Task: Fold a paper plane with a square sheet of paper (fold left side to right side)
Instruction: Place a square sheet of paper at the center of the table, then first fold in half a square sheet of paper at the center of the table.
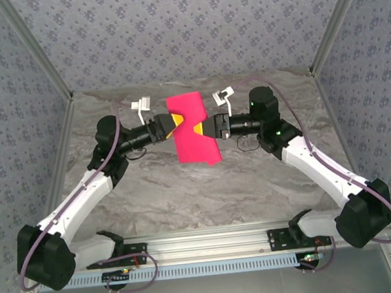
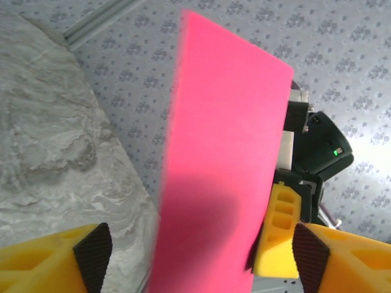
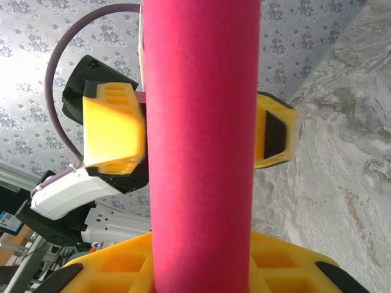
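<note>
The square sheet of paper, seen as a narrow magenta rectangle, hung tilted in the air above the marbled desk, between the 2 arms. The right end effector was clamped on it from the right side. The left end effector stood with its jaws well apart, straddling the sheet's opposite edge without pinching it.
</note>
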Action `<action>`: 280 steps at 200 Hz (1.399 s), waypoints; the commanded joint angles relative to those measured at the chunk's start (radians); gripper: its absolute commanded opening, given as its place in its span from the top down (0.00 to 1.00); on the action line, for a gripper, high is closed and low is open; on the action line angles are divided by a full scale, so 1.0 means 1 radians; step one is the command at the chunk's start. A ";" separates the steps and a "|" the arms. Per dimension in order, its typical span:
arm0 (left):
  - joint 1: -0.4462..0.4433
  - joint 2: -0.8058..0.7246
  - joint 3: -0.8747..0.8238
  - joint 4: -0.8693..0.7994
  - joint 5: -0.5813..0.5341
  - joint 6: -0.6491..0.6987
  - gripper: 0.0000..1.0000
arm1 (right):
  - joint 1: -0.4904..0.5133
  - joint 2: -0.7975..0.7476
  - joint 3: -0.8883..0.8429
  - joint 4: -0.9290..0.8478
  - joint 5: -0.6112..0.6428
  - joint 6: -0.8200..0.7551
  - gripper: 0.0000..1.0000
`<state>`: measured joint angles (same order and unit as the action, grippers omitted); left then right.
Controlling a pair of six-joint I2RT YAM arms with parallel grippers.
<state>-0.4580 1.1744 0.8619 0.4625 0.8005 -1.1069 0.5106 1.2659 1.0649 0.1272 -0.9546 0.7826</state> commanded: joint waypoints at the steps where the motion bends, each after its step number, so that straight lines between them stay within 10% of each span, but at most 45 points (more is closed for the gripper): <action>1: -0.023 0.009 0.040 0.022 0.001 0.029 0.38 | -0.007 -0.017 0.015 -0.020 0.014 0.009 0.70; 32: -0.031 0.009 0.025 -0.098 -0.046 0.103 0.88 | -0.028 -0.027 0.006 -0.134 0.065 -0.058 0.63; 50: -0.030 0.018 0.003 -0.157 -0.072 0.145 0.99 | -0.053 -0.036 0.002 -0.255 0.127 -0.125 0.53; 126: 0.006 0.235 -0.060 -0.341 -0.159 0.343 1.00 | -0.104 0.033 -0.041 -0.604 0.482 -0.363 0.32; 196: 0.069 0.458 -0.024 -0.427 -0.217 0.486 1.00 | -0.052 0.330 -0.118 -0.331 0.485 -0.244 0.70; 242: 0.075 0.501 0.039 -0.514 -0.223 0.541 1.00 | 0.005 0.541 -0.025 -0.334 0.486 -0.232 0.75; 280: 0.069 0.474 0.049 -0.495 -0.154 0.485 0.80 | 0.017 0.619 0.001 -0.417 0.559 -0.218 0.75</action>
<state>-0.3866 1.6737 0.8886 -0.0246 0.5922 -0.6090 0.5251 1.8492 1.0359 -0.2302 -0.4549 0.5423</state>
